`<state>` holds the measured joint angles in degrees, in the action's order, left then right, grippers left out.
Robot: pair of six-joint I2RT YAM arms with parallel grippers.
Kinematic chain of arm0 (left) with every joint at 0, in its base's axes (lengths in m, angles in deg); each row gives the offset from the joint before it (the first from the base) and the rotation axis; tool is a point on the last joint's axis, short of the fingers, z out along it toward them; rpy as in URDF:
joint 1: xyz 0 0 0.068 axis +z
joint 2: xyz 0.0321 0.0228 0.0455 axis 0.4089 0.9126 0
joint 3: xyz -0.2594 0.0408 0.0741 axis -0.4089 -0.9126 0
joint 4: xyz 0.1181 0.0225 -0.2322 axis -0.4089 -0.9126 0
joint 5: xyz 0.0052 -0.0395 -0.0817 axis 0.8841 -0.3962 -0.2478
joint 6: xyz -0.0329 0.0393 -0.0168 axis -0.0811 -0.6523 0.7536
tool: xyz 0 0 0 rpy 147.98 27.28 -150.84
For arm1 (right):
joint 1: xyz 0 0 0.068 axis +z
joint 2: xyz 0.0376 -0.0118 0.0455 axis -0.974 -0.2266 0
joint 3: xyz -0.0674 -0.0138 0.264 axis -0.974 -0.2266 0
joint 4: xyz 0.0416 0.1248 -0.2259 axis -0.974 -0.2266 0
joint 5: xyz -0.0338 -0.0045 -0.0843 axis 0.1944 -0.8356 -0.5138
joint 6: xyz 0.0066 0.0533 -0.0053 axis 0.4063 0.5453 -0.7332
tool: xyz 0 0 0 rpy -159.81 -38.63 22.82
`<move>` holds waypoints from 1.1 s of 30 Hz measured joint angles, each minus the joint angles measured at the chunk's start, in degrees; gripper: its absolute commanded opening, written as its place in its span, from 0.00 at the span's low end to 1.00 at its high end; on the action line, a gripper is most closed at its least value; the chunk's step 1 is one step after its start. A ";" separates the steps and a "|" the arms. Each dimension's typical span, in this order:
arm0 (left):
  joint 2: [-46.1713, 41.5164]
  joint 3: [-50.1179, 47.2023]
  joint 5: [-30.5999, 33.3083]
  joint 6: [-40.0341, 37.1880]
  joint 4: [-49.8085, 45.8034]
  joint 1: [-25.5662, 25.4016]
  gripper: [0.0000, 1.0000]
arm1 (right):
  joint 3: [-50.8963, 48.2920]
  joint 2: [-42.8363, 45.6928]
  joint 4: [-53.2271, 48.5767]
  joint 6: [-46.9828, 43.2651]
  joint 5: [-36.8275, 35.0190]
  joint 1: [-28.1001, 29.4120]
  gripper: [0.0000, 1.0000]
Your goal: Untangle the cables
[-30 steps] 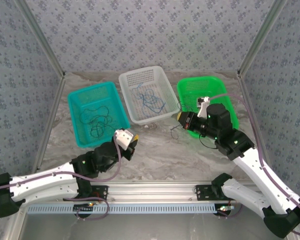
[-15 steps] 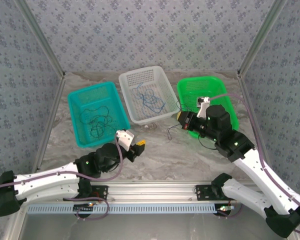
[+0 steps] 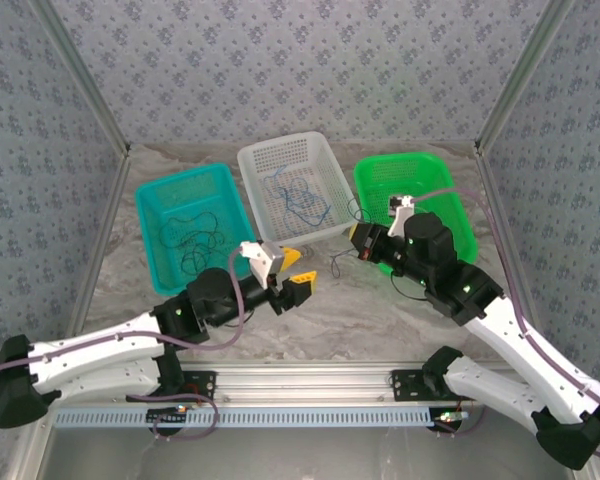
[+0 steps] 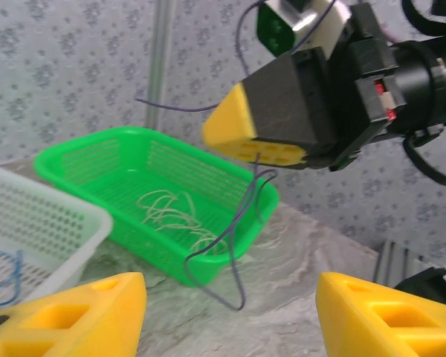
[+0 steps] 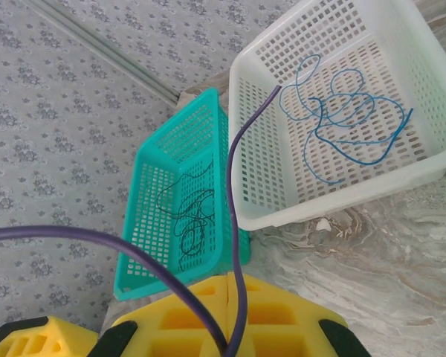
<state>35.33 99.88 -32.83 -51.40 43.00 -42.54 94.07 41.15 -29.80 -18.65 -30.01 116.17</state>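
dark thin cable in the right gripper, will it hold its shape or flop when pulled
Probably floppy: the dark thin cable droops in loose loops below the right gripper. Likely very light, and so thin it might slip.

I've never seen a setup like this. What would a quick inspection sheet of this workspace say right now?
Surface: marbled table carrying three baskets.
Job's things: black cables in teal basket; blue cables in white basket; pale cables in green basket; thin purple cable dangling above the table.
Clutter: nothing seen.
Grippers: right gripper shut on thin purple cable; left gripper open, pointed at it, not touching.
Cables: thick arm cable runs along the right wrist.
Surroundings: patterned walls, metal frame posts.
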 measured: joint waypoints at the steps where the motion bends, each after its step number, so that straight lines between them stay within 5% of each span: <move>1: 1.07 0.42 -0.81 0.37 0.13 0.00 0.59 | 0.02 -0.04 0.04 -0.02 -0.13 0.24 0.00; 10: 10.10 7.69 -5.51 4.68 -2.58 0.68 0.55 | 0.04 -0.13 0.02 -0.07 -1.14 0.81 0.00; 23: 15.32 7.69 -2.75 8.52 -2.89 0.68 0.52 | 1.07 -0.13 0.48 -0.02 -1.11 0.81 0.00; 27: 15.54 7.69 -1.68 9.03 -2.27 0.70 0.38 | 1.07 -0.13 1.07 0.07 -1.05 0.81 0.00; 33: 17.62 7.80 -2.51 8.09 -0.20 0.70 0.00 | 1.07 -0.09 1.57 0.55 -0.85 0.81 0.00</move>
<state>52.95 107.68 -35.34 -43.31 42.81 -41.84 95.14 41.07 -28.22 -18.11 -30.86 116.98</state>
